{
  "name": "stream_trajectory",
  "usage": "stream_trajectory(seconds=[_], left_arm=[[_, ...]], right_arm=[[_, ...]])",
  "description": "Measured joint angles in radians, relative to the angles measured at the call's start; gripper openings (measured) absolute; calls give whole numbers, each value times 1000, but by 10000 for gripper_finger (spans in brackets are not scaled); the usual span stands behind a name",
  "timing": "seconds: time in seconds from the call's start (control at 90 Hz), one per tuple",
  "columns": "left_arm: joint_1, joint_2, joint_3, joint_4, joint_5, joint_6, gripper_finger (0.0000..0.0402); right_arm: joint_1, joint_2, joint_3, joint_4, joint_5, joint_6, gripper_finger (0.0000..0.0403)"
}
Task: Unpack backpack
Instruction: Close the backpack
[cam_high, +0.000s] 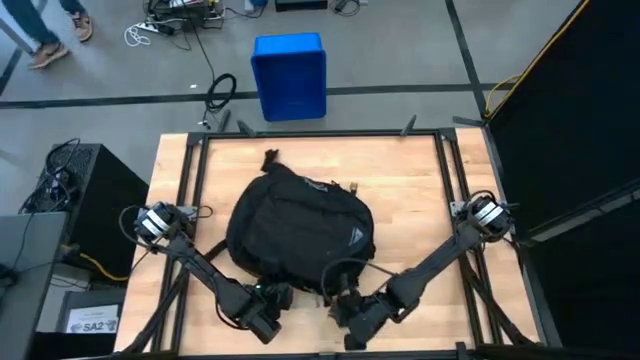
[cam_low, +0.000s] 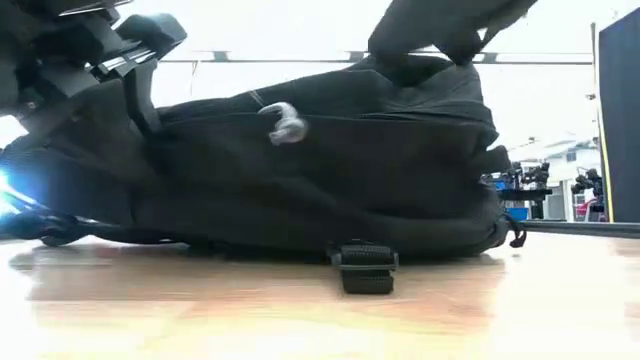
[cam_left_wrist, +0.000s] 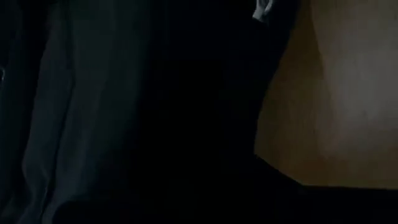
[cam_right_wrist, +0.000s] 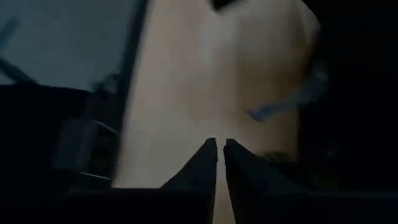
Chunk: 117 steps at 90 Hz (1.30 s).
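High view: backpack flat mid-table, zipped; left gripper and right gripper both at its near edge. Low view: closed, zipper pull on the side facing the camera, buckle on the wood. Left wrist view: pressed up against dark fabric, finger state impossible to tell. Right wrist view: tips nearly together over bare wood, holding nothing. Risk: pinching loose fabric instead of the pull, dragging the whole bag toward the table edge.

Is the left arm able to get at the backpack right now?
Probably yes. The left gripper is already at the backpack's near edge, with nothing between them; its wrist view is filled with black fabric.
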Motion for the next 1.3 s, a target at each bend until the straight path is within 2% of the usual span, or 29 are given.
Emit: stream_trajectory(seconds=[0.256,0.356,0.556,0.767,0.878,0.978,1.3], left_arm=[[39,0,0,127,-16,-3,0],[47,0,0,128,-15,2,0],[60,0,0,146,9,22,0],[62,0,0,155,25,23,0],[63,0,0,163,24,22,0],[63,0,0,163,25,23,0],[62,-1,0,162,45,23,0]], right_arm=[[-11,1,-110,8,12,216,89],[-18,1,-200,126,14,277,128],[-28,0,-330,448,4,273,195],[-44,0,-383,648,26,276,229],[-58,0,-388,648,88,313,225],[-70,0,-389,658,104,308,201],[-71,0,-389,664,108,281,66]])
